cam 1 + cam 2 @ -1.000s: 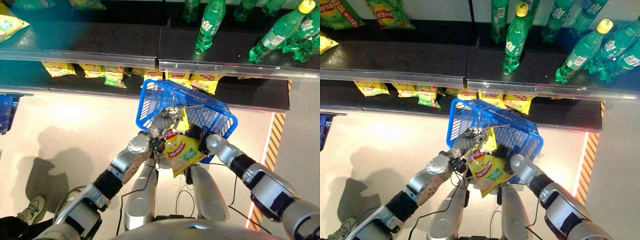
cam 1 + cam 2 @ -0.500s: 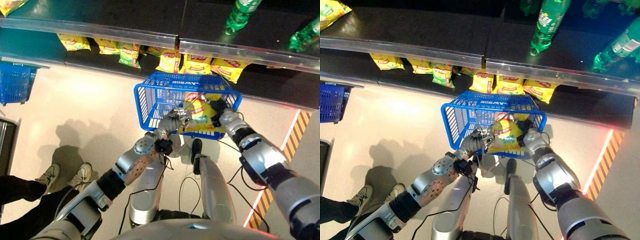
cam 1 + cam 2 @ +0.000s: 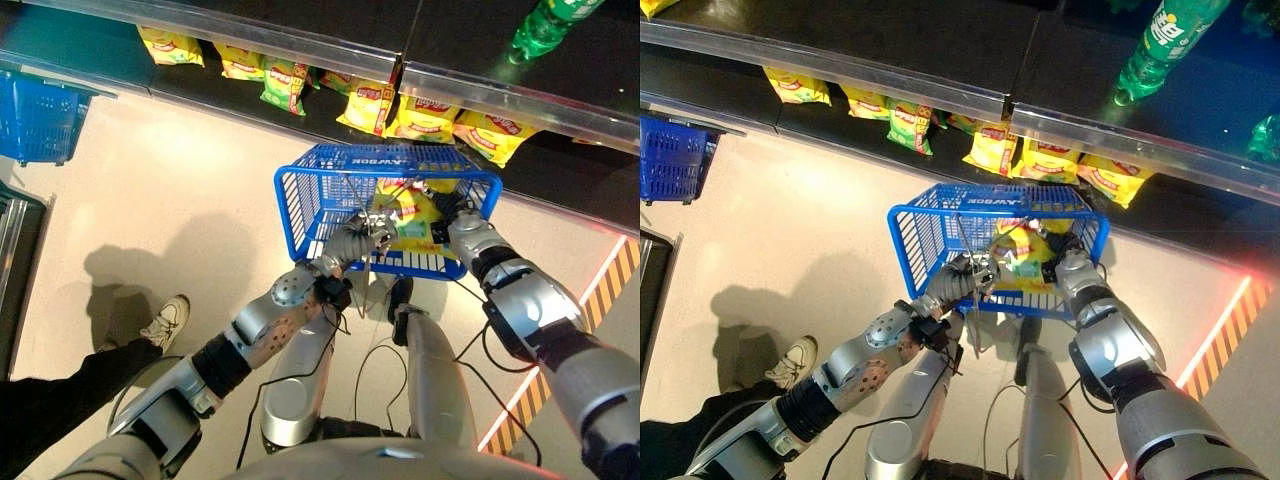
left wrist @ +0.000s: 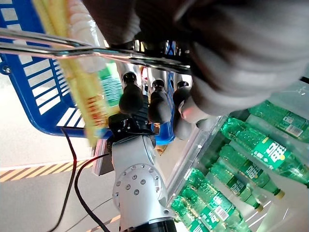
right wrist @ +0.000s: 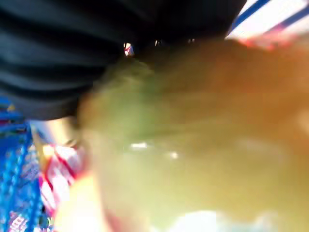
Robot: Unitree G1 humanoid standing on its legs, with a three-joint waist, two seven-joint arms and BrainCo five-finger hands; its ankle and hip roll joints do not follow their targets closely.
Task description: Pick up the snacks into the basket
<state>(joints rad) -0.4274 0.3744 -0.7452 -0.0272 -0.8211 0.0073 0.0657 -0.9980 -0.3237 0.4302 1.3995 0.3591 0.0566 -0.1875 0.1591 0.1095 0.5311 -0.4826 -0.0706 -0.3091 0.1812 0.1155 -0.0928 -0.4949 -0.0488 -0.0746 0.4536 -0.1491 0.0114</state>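
The left hand (image 3: 350,243) is clamped on the wire handle (image 4: 72,48) of the blue basket (image 3: 310,205). The right hand (image 3: 462,225) grips the yellow snack bag (image 3: 405,215) inside the basket. Risk: an early release against the near wall tips the bag out; a swinging basket adds to this.

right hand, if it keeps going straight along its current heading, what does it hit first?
Probably the far wall of the blue basket. The right hand reaches into it, curled on a yellow snack bag, pointing toward the shelf. Depth is unclear.

green bottles (image 3: 1156,52) on upper shelf | second blue basket (image 3: 35,118) far left | person's shoe (image 3: 167,320) on floor
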